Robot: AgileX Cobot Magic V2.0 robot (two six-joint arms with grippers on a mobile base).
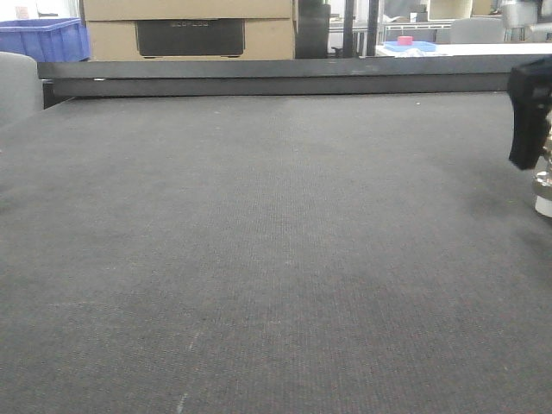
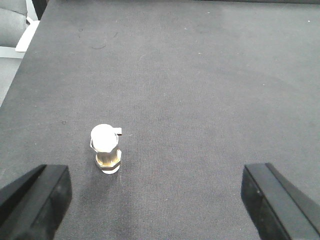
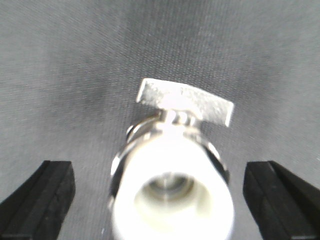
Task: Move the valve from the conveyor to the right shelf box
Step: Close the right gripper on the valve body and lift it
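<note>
A small silvery valve (image 2: 106,149) stands upright on the dark grey conveyor (image 2: 200,100), ahead of my left gripper (image 2: 158,205) and toward its left finger. That gripper is open and empty. In the right wrist view a valve (image 3: 172,170) with a white top and a flat side tab fills the space between the fingers of my open right gripper (image 3: 159,210); the fingers do not touch it. In the front view my right gripper (image 1: 542,164) hangs at the right edge just above a valve (image 1: 543,194) on the belt (image 1: 259,241). I cannot tell whether it is one valve or two.
A black rail (image 1: 276,78) edges the belt's far side. Behind it stand cardboard boxes (image 1: 190,26), a blue crate (image 1: 43,39) and a white table (image 1: 483,49). A grey chair (image 1: 17,86) sits at the belt's left edge. The shelf box is in view.
</note>
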